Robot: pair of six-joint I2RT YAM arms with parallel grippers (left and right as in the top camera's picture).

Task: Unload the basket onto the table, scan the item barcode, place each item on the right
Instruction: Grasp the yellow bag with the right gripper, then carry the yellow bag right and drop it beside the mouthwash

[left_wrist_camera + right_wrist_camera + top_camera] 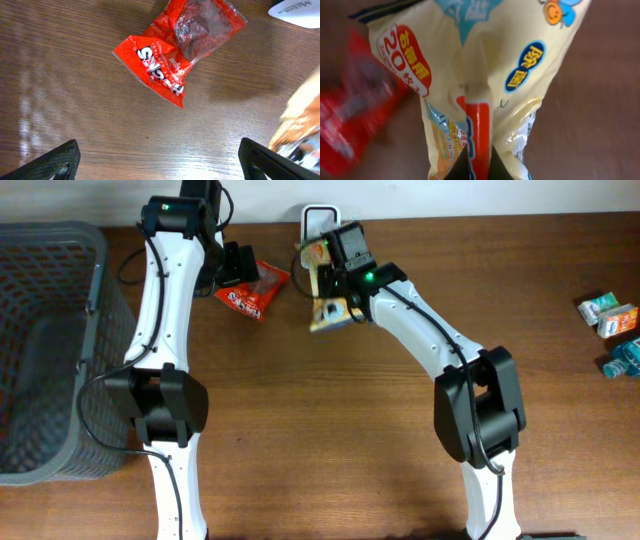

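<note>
- two arms reach across the brown table (330,430) toward its far edge.
- the right gripper (336,300) is clamped tight on a yellow bag of wet wipes. in the right wrist view its dark fingertips (462,167) pinch the bag's lower edge, beside a red stripe in the print.
- the bag is crumpled, with a red-and-white label and blue printed badges on the side that faces the wrist camera. no barcode can be made out on that side.
- the bag sits just in front of the white scanner (318,218), which stands at the far edge of the table. whether the bag touches the wood cannot be told.
- the left gripper (162,159) is spread wide and holds nothing. it hovers near a red packet (172,50).
- the red packet lies flat on the wood, apart from both left fingers and just left of the yellow bag.
- a grey basket (50,350) stands at the left end of the table.
- some small cartons (610,310) lie well apart at the right end.
</note>
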